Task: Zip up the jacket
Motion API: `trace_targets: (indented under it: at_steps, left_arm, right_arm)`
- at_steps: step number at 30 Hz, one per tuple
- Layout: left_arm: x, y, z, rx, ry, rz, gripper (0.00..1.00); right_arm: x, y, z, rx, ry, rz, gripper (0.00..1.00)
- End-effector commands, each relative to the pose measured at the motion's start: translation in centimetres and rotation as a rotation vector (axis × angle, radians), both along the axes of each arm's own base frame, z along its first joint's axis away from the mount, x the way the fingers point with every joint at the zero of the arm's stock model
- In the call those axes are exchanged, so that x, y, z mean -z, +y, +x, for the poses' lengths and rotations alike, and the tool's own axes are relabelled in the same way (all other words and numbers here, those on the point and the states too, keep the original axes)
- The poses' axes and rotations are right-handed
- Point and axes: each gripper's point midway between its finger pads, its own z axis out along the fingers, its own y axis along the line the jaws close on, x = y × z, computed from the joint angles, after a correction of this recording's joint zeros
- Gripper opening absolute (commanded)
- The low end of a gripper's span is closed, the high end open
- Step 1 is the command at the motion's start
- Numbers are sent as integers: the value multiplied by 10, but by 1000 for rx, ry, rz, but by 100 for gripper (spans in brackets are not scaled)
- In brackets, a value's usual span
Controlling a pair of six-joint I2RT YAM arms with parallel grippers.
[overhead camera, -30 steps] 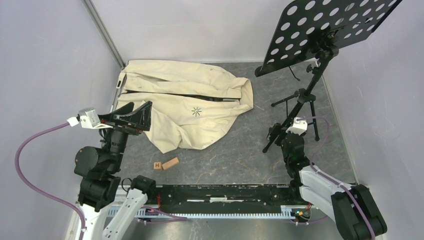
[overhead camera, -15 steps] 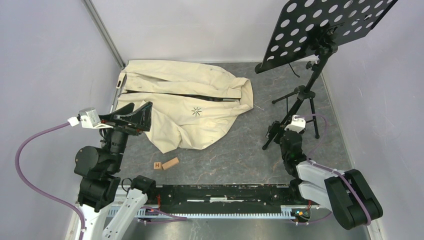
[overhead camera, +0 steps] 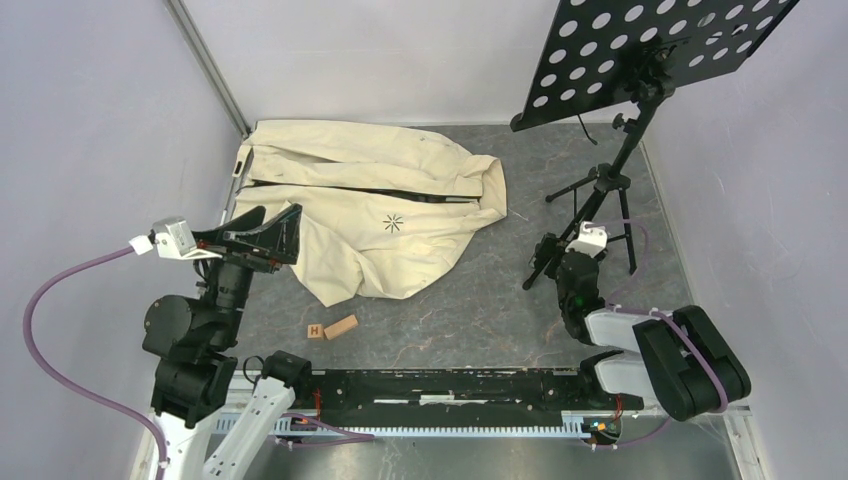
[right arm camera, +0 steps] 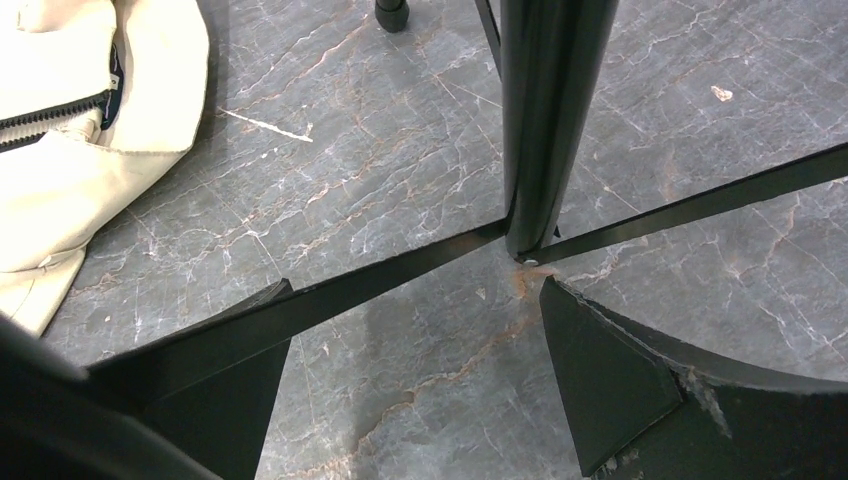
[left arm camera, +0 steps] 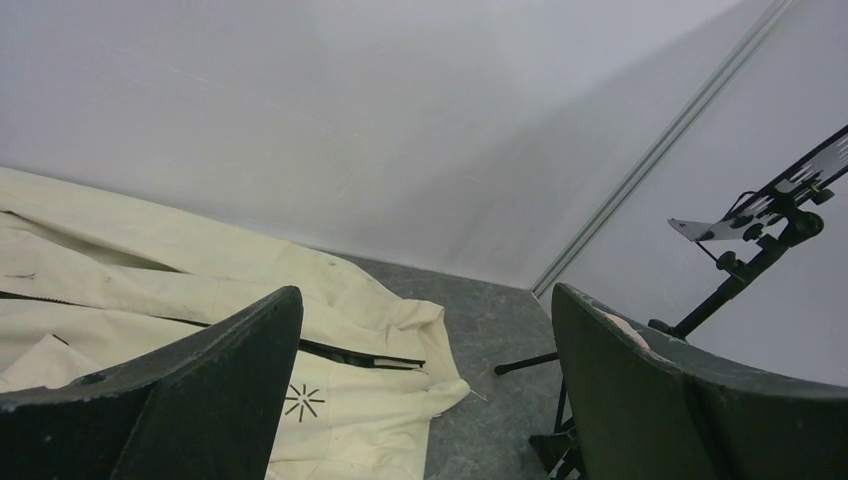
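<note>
The cream jacket [overhead camera: 370, 210] lies flat at the table's back left, its dark zipper [overhead camera: 400, 195] running across it and a black starburst logo [overhead camera: 393, 223] on the chest. My left gripper [overhead camera: 283, 232] hovers open over the jacket's near left part. In the left wrist view the jacket [left arm camera: 350, 300], zipper [left arm camera: 360, 355] and logo [left arm camera: 303, 400] show past the left gripper [left arm camera: 425, 295]. My right gripper [overhead camera: 548, 255] stands open and low at the foot of a music stand, right of the jacket. The right gripper [right arm camera: 415, 290] has bare table between its fingers; the jacket's edge [right arm camera: 60, 150] shows at upper left.
A black music stand [overhead camera: 660, 50] rises at the back right; its pole [right arm camera: 545, 120] and tripod legs [right arm camera: 400, 265] are right in front of my right fingers. Two small wooden blocks [overhead camera: 340, 327] lie near the front edge. Walls close in the left, back and right.
My right arm has folded in, its elbow swinging up and left, and its gripper has crept closer to the stand's foot. The left arm has hardly moved.
</note>
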Motion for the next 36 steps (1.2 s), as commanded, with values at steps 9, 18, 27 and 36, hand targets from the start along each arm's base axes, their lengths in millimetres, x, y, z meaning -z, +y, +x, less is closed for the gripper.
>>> trace_targets:
  at_steps: [9,18,27,36]
  left_arm:
    - [-18,5,-13,-6,-48,-3,100]
    - [-17,6,-13,-12,-45,4,100]
    - [-17,6,-13,-12,-42,4,100]
    - [-14,6,-15,-5,-32,5,100]
  right_arm:
    - [-15,-2,30,26,-45,-52,99]
    - [-14,2,46,25,-39,-65,99]
    - [-15,2,62,35,-34,-83,99]
    - [-17,-6,81,62,-28,-75,99]
